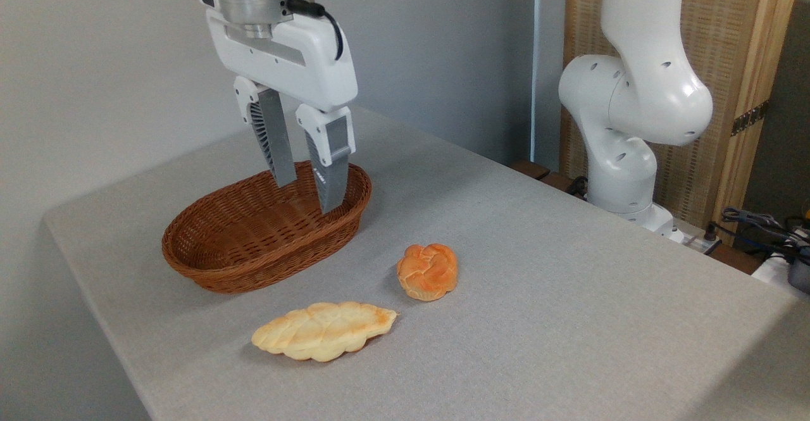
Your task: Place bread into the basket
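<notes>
The gripper [308, 194] hangs over the right end of the basket [209, 272], its two fingers parted by their full gap with nothing between them. The bread [324, 330] lies flat on the grey table [569, 294], well below and in front of the gripper, a little to its right in the picture, apart from the basket's near rim. A small round bun [428, 271] sits to the right of the gripper's line, near the loaf's right tip but not touching it. The loaf looks light, and whether it is soft crumb or a stiff replica cannot be told here; either way a gentle squeeze seems wise. Its braided top is bumpy and probably gives the pads some purchase. Being long, flat and low on the table, it offers little height to grip, so the fingers would likely need to come down nearly to the cloth. The best hold appears to be across the narrow width at the loaf's middle, where it is thickest and would hang balanced; a grip near either tapered end would probably let it droop or swing. The present opening is already the widest available to span that width.
</notes>
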Tool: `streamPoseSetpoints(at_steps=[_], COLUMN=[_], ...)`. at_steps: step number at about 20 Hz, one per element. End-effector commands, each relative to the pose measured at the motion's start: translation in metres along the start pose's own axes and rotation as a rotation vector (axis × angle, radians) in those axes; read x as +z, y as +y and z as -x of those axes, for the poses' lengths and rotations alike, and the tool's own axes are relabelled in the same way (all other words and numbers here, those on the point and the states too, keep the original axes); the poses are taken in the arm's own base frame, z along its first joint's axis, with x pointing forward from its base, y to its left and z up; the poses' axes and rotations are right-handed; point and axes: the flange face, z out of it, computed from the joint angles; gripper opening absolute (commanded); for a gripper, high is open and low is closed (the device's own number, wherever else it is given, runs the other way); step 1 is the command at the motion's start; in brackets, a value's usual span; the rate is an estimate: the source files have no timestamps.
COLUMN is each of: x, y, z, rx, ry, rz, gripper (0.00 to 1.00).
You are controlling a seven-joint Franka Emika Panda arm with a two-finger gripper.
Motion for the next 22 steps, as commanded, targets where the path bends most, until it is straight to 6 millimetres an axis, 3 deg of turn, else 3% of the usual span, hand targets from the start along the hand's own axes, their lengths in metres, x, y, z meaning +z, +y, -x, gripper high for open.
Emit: streamPoseSetpoints(at_steps=[1, 4, 13, 15, 19, 22], x=[0.025, 0.034, 0.036, 0.052, 0.110, 0.141], y=[0.027, 0.037, 0.030, 0.026, 0.023, 0.004], z=[-0.015, -0.021, -0.016, -0.013, -0.009, 0.005], rx=[0.051, 0.068, 0.169, 0.268, 0.451, 0.522], ry=[0.036, 0.038, 0.004, -0.003, 0.027, -0.025], rz=[0.002, -0.001, -0.040, -0.039, -0.086, -0.151], gripper=[1.00, 1.00, 1.00, 1.00, 1.00, 1.00])
